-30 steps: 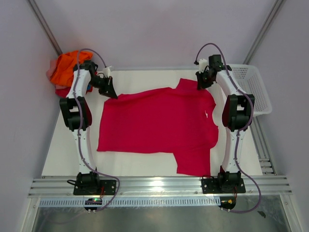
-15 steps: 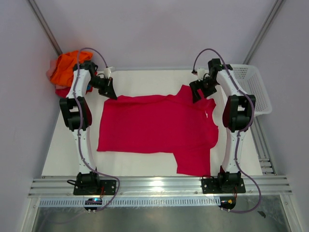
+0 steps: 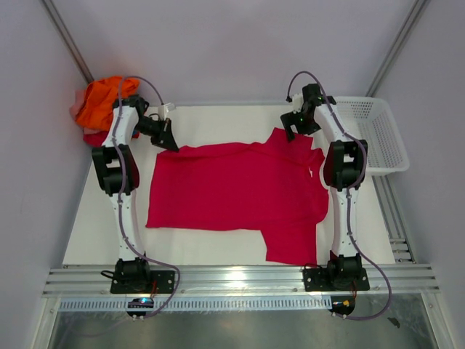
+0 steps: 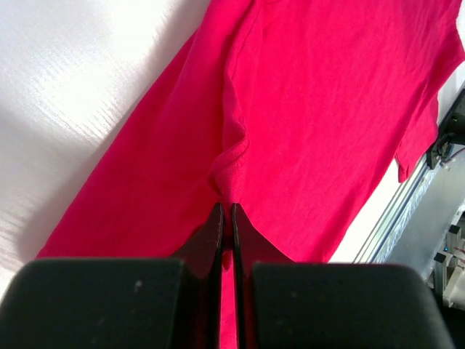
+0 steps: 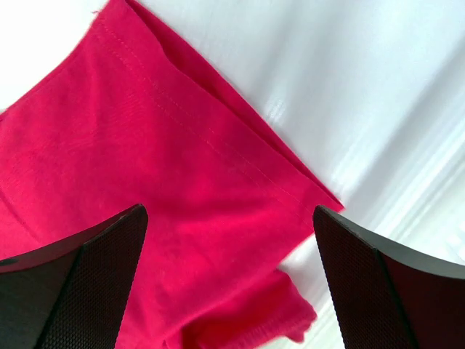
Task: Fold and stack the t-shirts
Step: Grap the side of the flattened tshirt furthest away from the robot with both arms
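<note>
Nearest our bases, the crimson t-shirt (image 3: 232, 189) lies flat on the table (image 3: 218, 120), and its near sleeve (image 3: 290, 246) points toward us. The shirt's long axis runs left to right, with the hem on our left and the collar on our right.

At the far left hem corner, the left gripper (image 3: 169, 142) has its fingers pressed together on a fold of the cloth. In the left wrist view the fabric puckers right at the tips.

On the far side to the right, the right gripper (image 3: 290, 131) hangs with its fingers spread wide and nothing between them. The far sleeve (image 5: 182, 203) lies flat directly under the gap, with its stitched edge slanting across.

We judge that the coming move depends on this. The sleeve is straight below the right gripper and well apart from the left, so the right arm should take it, matching the left's hold on the far edge.

Beyond the table's far left corner is the pile of other t-shirts (image 3: 102, 102), with orange on top. The basket (image 3: 381, 138) stands at the far right.
</note>
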